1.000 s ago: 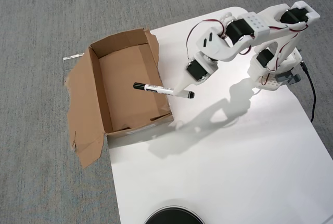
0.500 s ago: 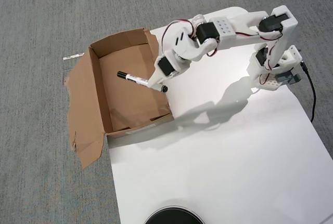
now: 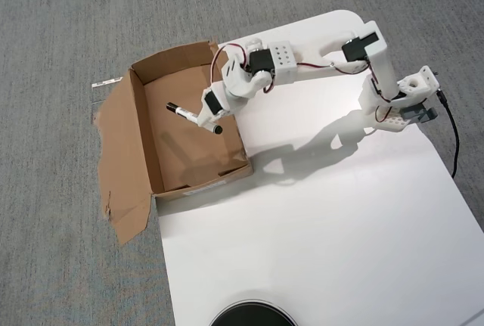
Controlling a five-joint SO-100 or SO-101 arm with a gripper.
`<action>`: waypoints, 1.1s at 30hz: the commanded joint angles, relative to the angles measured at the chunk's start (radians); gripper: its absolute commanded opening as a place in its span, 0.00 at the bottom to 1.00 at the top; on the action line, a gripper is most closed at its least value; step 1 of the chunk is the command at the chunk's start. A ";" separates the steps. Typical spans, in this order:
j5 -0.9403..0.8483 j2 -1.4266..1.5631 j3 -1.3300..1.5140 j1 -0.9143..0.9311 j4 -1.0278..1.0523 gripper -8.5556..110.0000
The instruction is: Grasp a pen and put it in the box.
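Reaching further left since a moment ago, the white jointed arm (image 3: 318, 65) now has its gripper (image 3: 203, 119) over the brown corrugated cardboard box (image 3: 140, 141) with ragged flaps, left of centre in the overhead view. Its jaws are closed on the slim white marker pen (image 3: 189, 116) with black cap, held tilted above the box's brown floor. Nothing else lies inside. Beneath the arm's base is a white tabletop (image 3: 325, 228).

Overhead view: arm has stretched further left, carrying the gripper (image 3: 200, 119) from over the table's edge to above the box (image 3: 140, 163) interior. The pen (image 3: 181, 113), clamped throughout, went along; now wholly over the box floor, black cap leftmost.
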 commanded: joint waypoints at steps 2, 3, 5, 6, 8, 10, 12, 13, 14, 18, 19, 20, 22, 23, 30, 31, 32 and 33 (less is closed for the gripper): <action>-0.002 -0.084 -0.096 0.016 -0.011 0.08; -0.002 -0.104 -0.110 0.018 -0.012 0.08; -0.002 -0.141 -0.136 0.019 -0.021 0.08; -0.002 -0.160 -0.148 0.019 -0.028 0.08; -0.002 -0.196 -0.166 0.019 -0.043 0.08; -0.002 -0.225 -0.179 0.019 -0.061 0.08; -0.002 -0.252 -0.183 0.019 -0.081 0.08; -0.002 -0.262 -0.185 0.019 -0.091 0.08; -0.002 -0.276 -0.185 0.019 -0.100 0.08; -0.002 -0.319 -0.185 0.019 -0.114 0.08; -0.002 -0.330 -0.185 0.019 -0.115 0.08; -0.002 -0.337 -0.185 0.019 -0.115 0.08; -0.002 -0.351 -0.185 0.019 -0.115 0.08; -0.002 -0.354 -0.185 0.019 -0.115 0.08; -0.002 -0.388 -0.185 0.021 -0.115 0.08; -0.002 -0.390 -0.185 0.021 -0.115 0.08; -0.002 -0.390 -0.185 0.021 -0.115 0.08; -0.002 -0.390 -0.185 0.021 -0.115 0.08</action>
